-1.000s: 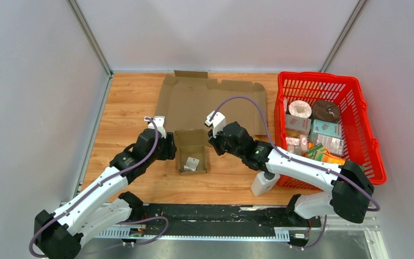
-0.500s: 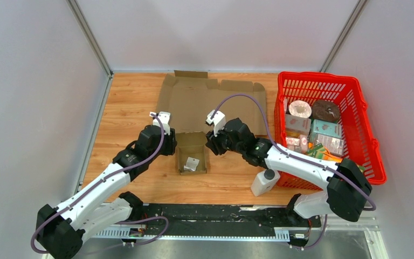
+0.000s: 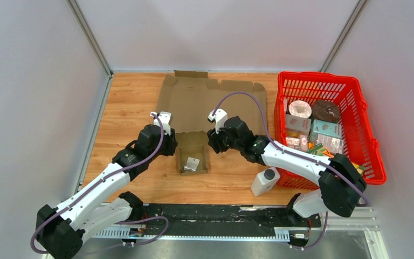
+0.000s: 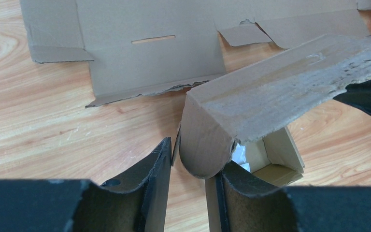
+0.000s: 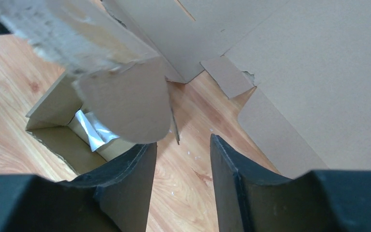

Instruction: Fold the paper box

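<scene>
The small brown paper box [image 3: 192, 154] lies on the wooden table between my two grippers, with a silver packet [image 5: 92, 130] inside it. Its lid [image 4: 280, 87] is raised over the back of the box, with a rounded ear tab hanging at each end. The left gripper [image 3: 171, 144] [image 4: 195, 157] is at the box's left side. Its jaws stand apart with the left tab [image 4: 205, 140] at the fingertips and one finger inside the box wall. At the right side, the right gripper [image 3: 211, 144] [image 5: 183, 142] is open, with the right tab [image 5: 125, 101] just off its left finger.
A large flat cardboard sheet [image 3: 210, 102] lies behind the box. A red basket [image 3: 317, 75] full of groceries stands at the right, with a white bottle [image 3: 264, 182] by its near corner. Metal-framed walls close in the table at the left and back.
The right gripper has opened and let go of the lid's right end. The left jaws have narrowed around the left tab. Both wrists have shifted slightly toward the back.
</scene>
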`<state>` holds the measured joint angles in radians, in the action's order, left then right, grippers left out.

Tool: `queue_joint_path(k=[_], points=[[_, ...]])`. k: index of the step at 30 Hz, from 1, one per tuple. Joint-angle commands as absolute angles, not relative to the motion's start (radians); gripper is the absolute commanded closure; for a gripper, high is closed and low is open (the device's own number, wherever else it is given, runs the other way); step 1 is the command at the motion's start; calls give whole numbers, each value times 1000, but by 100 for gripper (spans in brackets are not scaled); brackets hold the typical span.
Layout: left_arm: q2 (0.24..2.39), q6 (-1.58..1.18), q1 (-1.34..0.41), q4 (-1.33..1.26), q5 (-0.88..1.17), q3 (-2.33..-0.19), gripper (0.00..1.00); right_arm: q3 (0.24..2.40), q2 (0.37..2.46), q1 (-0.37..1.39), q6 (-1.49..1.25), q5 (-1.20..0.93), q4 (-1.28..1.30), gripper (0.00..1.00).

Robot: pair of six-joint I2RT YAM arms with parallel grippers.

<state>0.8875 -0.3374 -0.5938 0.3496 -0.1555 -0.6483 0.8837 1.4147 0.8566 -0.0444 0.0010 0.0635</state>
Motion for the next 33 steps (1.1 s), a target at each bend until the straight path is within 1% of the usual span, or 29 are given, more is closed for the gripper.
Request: queue_joint_path(k=[1,3,5,6,7,9,13,15,19,20,23,26,27,33], points=[[871,-353,-588,354,-123,-693,60,919,1430,844,-51,-11,8,48],[868,-363,-589,362,-124,-696,60,936,1440,836,-46,-35,9,49],[867,-376,-588,365,-112,-698,61,940,1453,838,-52,-89,9,55],[865,-396,-589,367,-106,-699,62,940,1454,838,-70,-109,8,64],[864,-406,-588,368,-92,-703,66,942,1457,839,-80,-126,8,68],[867,-469,-589,365,-84,-703,69,949,1456,847,-109,-127,9,77],[877,-563,-589,325,-28,-681,71,953,1430,877,-211,-111,17,86],[879,-603,-589,290,-23,-658,71,953,1416,914,-242,-49,21,90],[870,-627,-591,249,-18,-605,71,943,1428,966,-288,69,12,91],[861,-635,-592,244,-23,-595,72,939,1434,992,-293,145,12,91],[844,-630,-613,226,-55,-560,74,930,1450,1040,-304,266,15,93],[827,-617,-646,229,-92,-537,75,916,1437,1068,-325,340,11,91],[824,-614,-652,233,-103,-532,75,907,1436,1071,-345,357,11,88],[767,-591,-678,271,-138,-494,76,856,1420,1117,-342,410,-58,87]])
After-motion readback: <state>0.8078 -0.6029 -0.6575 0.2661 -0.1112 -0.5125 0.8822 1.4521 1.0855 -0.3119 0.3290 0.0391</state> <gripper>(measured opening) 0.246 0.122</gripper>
